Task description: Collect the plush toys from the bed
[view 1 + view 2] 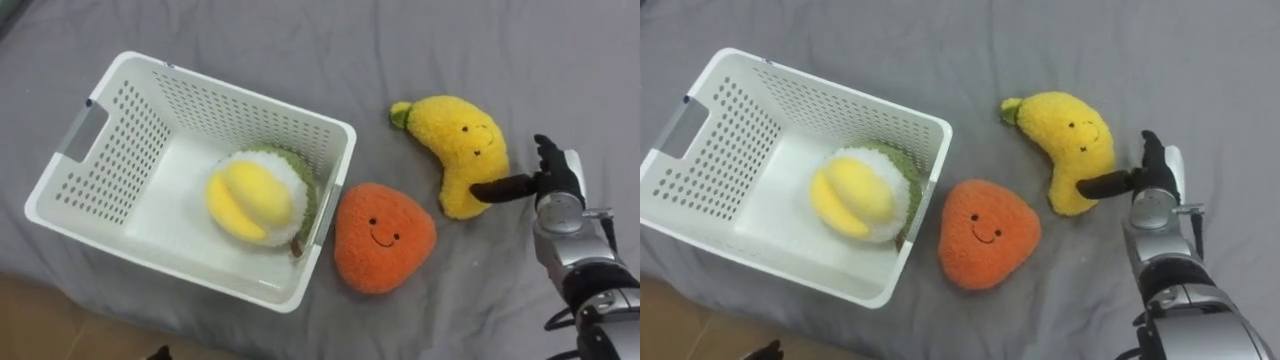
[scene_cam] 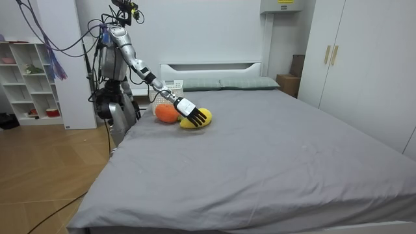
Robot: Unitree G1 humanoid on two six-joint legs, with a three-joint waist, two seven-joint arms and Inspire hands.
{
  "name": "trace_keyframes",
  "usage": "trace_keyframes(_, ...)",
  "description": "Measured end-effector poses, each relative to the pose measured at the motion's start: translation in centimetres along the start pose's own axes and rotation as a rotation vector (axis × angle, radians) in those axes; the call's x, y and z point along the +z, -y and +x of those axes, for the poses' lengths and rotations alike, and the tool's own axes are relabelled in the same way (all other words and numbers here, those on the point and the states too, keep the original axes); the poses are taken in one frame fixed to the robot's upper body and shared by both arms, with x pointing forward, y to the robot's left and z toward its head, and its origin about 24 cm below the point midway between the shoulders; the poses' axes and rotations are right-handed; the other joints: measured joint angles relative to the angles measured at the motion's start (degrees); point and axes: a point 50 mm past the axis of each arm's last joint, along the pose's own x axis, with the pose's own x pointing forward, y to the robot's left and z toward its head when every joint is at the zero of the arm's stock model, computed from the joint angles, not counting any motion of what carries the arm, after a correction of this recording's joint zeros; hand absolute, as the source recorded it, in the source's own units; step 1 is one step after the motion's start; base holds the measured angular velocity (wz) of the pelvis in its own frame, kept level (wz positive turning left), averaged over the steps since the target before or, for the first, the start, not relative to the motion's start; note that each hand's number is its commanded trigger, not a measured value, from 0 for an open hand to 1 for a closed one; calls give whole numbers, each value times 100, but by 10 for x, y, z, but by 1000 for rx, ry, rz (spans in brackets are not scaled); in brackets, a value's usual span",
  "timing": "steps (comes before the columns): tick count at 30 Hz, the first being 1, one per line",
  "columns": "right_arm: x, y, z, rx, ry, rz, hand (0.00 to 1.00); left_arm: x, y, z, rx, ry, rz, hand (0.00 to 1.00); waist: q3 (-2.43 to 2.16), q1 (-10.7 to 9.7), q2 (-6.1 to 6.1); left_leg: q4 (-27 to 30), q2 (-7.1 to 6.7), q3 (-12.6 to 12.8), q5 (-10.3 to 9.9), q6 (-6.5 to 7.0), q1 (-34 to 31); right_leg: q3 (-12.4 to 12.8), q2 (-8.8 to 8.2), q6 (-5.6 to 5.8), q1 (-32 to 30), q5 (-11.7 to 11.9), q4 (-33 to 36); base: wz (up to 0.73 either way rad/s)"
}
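A yellow banana plush (image 1: 455, 135) with a green tip lies on the grey bed (image 1: 500, 50), right of an orange smiling plush (image 1: 385, 238). My right hand (image 1: 555, 175) sits at the banana's lower right end. It is open, fingers straight and pointing away from me, and the thumb reaches left and touches the banana's bottom end. A white perforated basket (image 1: 330, 125) stands at the left. Inside it lies a round yellow, white and green plush (image 1: 255, 195). In the room view I stand at the bed's side, right arm stretched over the toys (image 2: 192, 123).
The orange plush lies just right of the basket. Grey sheet spreads open above and right of the toys. The bed's near edge and wooden floor (image 1: 60, 320) show at the lower left. White shelves (image 2: 26, 78) and wardrobes (image 2: 351, 58) line the room.
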Motion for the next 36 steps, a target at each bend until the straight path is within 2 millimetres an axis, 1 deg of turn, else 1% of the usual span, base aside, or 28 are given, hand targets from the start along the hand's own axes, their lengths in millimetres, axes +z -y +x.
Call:
trace_keyframes(1,0,-1,0,2,-4,9,0,0,0,0,0,0,-1,0,0,9,0,0,0,0,0,0,3,-5,-1,0,2,0,0,0)
trace_keyframes(3,-7,1,0,-5,-47,86,0,2,2,1,-6,5,-1,0,0,101,2,0,1,0,1,-1,6,-5,1,0,8,0,0,0)
trace_keyframes(7,-10,0,0,8,-79,179,0,1,3,0,-15,3,-2,0,6,133,32,6,-1,-10,1,-2,5,-44,-3,-1,30,-1,-5,5)
trace_keyframes(10,-9,-1,0,37,-81,203,0,1,5,0,-29,2,-4,0,11,136,79,41,-6,-27,1,-1,0,-67,-5,-1,54,-1,-4,5)
trace_keyframes(12,-7,-2,0,59,-74,203,0,-2,8,0,-38,-6,-8,0,10,141,161,76,-10,-29,1,-1,0,-84,-19,-1,67,-4,10,0)
trace_keyframes(13,-7,-3,0,63,-72,202,2,-2,9,0,-40,-7,-9,0,11,143,184,83,-12,-27,1,-1,0,-86,-22,-2,70,-6,16,0)
trace_keyframes(14,-6,-3,0,67,-71,201,38,-3,10,0,-45,-8,-11,0,8,164,220,89,-12,-24,1,-1,4,-87,-27,-5,68,-12,31,0)
trace_keyframes(15,-6,-3,0,70,-70,201,55,-3,11,0,-48,-10,-13,0,8,200,239,91,-12,-34,1,-1,8,-87,-31,-12,68,-19,40,0)
trace_keyframes(16,-6,-3,0,71,-70,202,91,-4,11,0,-49,-11,-13,0,8,210,244,93,-12,-35,1,-1,8,-91,-32,-16,68,-27,49,0)
trace_keyframes(17,-6,-3,0,75,-70,202,100,-4,12,0,-49,-12,-16,0,9,234,246,99,-10,-41,1,-2,8,-97,-34,-25,59,-41,85,6)
trace_keyframes(21,-6,-4,0,83,-67,186,100,-6,12,0,-51,-20,-43,0,10,253,247,121,-10,-107,8,-14,1,-169,-36,-29,79,-46,119,9)
trace_keyframes(25,-7,-4,0,75,-68,159,100,-8,13,0,-52,-27,-50,0,10,257,247,132,-11,-102,8,-14,1,-168,-37,-29,79,-46,127,0)
trace_keyframes(27,-10,-6,-1,85,-70,104,100,-7,13,0,-52,-21,-50,0,11,276,248,132,-10,-101,8,-14,0,-168,-35,-29,76,-46,133,0)
trace_keyframes(30,-12,-7,-1,103,-70,74,100,-7,13,0,-59,-18,-50,0,12,287,249,131,-10,-106,8,-14,-1,-167,-35,-29,76,-46,133,0)
trace_keyframes(36,-10,-8,-1,123,-57,68,100,-7,13,0,-63,-9,-50,0,12,295,249,134,-12,-109,8,-14,1,-169,-39,-29,80,-46,133,0)
